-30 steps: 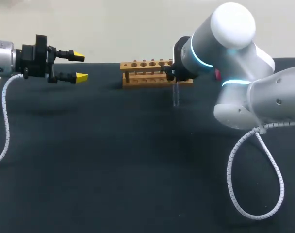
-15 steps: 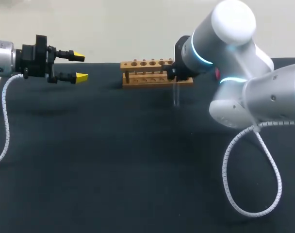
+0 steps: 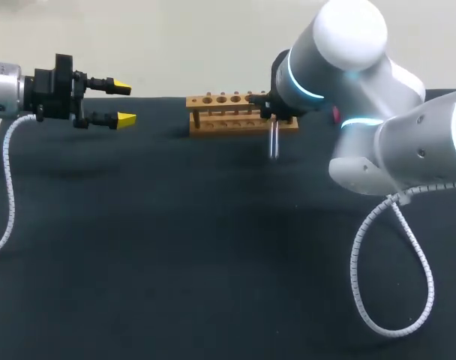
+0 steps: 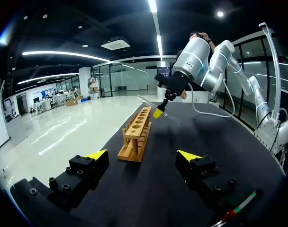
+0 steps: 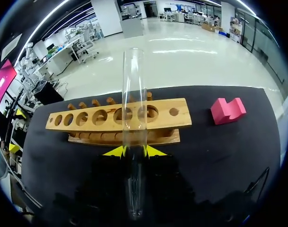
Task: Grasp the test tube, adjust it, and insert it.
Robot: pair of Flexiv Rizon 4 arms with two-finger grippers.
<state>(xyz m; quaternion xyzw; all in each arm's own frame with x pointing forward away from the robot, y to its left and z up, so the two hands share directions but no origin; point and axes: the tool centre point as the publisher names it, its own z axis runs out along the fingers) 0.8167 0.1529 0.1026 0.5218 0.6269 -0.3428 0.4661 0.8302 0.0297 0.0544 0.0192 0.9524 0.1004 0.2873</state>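
- Right gripper is clamped on the test tube, a yellow tip on each side of the glass, about midway along its length.
- The tube hangs at the near side of the wooden rack, by its right end, in none of the holes.
- The rack stands at the far middle of the black tabletop, with a pink block just off its right end.
- Left gripper hovers at far left, spread wide and holding nothing, well apart from the rack.
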